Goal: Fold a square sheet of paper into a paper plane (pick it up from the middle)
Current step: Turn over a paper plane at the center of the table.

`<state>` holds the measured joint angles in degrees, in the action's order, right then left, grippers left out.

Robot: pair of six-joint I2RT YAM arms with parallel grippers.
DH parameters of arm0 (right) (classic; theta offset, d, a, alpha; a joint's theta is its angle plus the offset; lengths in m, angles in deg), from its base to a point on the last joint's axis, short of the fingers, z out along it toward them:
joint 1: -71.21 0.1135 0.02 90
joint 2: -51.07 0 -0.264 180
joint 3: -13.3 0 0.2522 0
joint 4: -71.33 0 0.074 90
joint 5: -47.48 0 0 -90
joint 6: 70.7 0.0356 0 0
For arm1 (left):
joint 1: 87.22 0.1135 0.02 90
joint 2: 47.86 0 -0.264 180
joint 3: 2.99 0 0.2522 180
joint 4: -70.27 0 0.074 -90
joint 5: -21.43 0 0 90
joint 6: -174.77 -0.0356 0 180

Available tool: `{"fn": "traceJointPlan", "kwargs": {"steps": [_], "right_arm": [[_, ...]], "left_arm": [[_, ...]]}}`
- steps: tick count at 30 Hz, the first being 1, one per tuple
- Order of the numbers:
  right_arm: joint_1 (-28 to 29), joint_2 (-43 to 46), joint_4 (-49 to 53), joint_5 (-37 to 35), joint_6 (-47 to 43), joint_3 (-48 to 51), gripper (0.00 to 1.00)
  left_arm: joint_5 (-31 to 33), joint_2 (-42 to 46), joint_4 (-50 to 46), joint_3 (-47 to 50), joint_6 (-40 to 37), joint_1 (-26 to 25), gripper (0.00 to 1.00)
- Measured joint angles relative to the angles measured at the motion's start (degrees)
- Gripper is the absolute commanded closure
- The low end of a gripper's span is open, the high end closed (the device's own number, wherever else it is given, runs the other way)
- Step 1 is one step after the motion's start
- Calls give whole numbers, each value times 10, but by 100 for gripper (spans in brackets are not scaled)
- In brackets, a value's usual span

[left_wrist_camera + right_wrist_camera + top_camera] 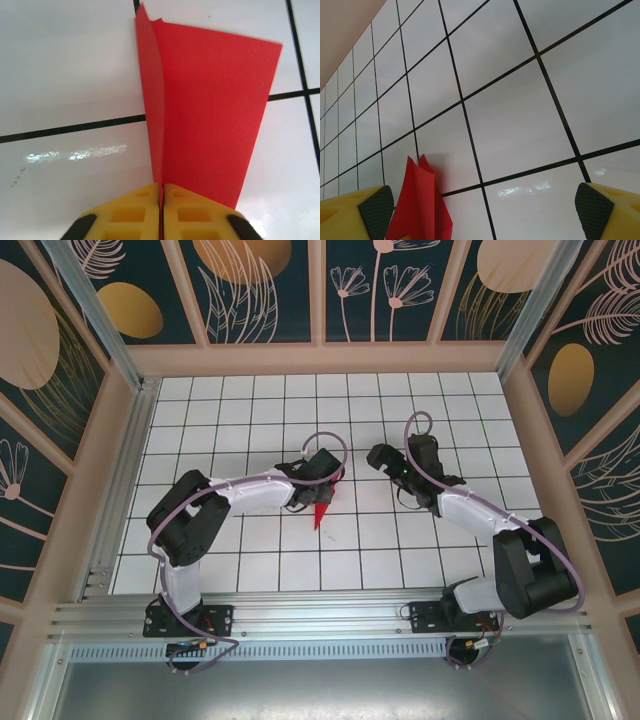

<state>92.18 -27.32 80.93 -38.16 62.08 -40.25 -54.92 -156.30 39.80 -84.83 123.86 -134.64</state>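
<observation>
The square sheet of paper is now a slim red paper plane (321, 511), its sharp nose pointing toward the near edge in the top view. My left gripper (325, 486) is shut on it. In the left wrist view the yellow fingers (135, 212) pinch the plane's centre fold (161, 192), and one wing (215, 110) spreads to the right over the white tiles. My right gripper (381, 457) stands open about one tile to the right, apart from the paper. In the right wrist view the plane's tail (417, 210) rises beside the left pad (376, 210).
The work surface is a white tiled table (250, 410) with black grid lines, boxed in by wooden-framed patterned walls (320, 300). A metal rail (320, 615) with both arm bases runs along the near edge.
</observation>
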Motion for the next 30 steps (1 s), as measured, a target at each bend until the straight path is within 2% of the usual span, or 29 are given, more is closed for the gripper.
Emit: {"fn": "traceJointPlan", "kwargs": {"steps": [2,8,14,18,23,25,30], "right_arm": [[0,-2,0,2,0,0,5],[0,-4,0,10,0,0,6],[2,-7,0,34,-1,0,13],[15,-29,1,63,-1,-10,26],[60,-70,0,98,-4,-35,36],[84,-81,0,108,-5,-43,41],[139,-101,-1,118,-5,-71,58]], "left_arm": [[-15,17,17,22,8,8,100],[-79,59,89,90,35,53,100],[-161,98,202,181,76,88,100],[-200,121,281,233,116,109,100],[-228,128,383,293,175,132,100],[-233,128,408,311,193,137,100],[-240,123,449,327,219,138,100]]}}
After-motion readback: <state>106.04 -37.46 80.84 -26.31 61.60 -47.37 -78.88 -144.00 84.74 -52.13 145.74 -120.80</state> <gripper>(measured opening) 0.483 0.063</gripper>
